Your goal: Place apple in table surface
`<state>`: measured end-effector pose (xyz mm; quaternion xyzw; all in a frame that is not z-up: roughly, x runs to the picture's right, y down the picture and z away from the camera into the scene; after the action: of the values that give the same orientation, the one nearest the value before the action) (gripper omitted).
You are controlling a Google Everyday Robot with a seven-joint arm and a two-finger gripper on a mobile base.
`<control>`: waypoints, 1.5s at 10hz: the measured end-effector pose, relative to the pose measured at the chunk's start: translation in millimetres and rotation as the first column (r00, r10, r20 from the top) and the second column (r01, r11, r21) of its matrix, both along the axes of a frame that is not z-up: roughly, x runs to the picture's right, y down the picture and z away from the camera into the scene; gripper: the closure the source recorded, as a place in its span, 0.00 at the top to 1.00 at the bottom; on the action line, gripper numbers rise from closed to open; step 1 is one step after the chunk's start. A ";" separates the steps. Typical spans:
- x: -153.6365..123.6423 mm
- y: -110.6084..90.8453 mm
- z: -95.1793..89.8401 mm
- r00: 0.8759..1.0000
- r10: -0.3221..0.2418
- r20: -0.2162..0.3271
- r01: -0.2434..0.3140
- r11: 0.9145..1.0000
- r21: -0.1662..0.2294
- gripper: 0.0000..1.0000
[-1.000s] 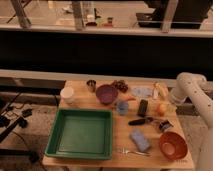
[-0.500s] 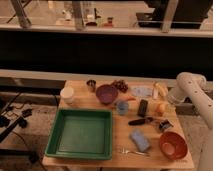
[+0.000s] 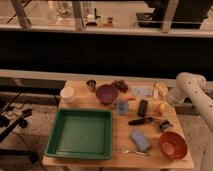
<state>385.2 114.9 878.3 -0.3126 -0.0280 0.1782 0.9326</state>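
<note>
Sitting near the right edge of the tabletop (image 3: pixel 122 131), the one apple (image 3: pixel 160 107) lies just beside the gripper (image 3: pixel 166 102) at the end of the white arm (image 3: pixel 187 84); I cannot tell whether the jaws are apart or together. One green tray (image 3: pixel 81 134), two bowls, a purple bowl (image 3: pixel 106 93) and an orange-red bowl (image 3: pixel 173 145), and three cups, a white cup (image 3: pixel 67 94), a metal cup (image 3: pixel 91 85) and a blue cup (image 3: pixel 122 107), share the tabletop.

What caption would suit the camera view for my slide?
Robot's end effector at the right edge of the cluttered table surface, next to the apple; green tray at left.
</note>
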 end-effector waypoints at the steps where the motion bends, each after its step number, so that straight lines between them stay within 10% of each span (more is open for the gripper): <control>1: 0.7 2.9 0.9 1.000 0.007 0.002 -0.007 1.000 -0.007 0.80; 15: -2.9 8.8 6.2 0.996 0.070 0.053 -0.067 0.997 -0.048 0.80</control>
<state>382.2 123.7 884.5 -0.3376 -0.0600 0.2021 0.9174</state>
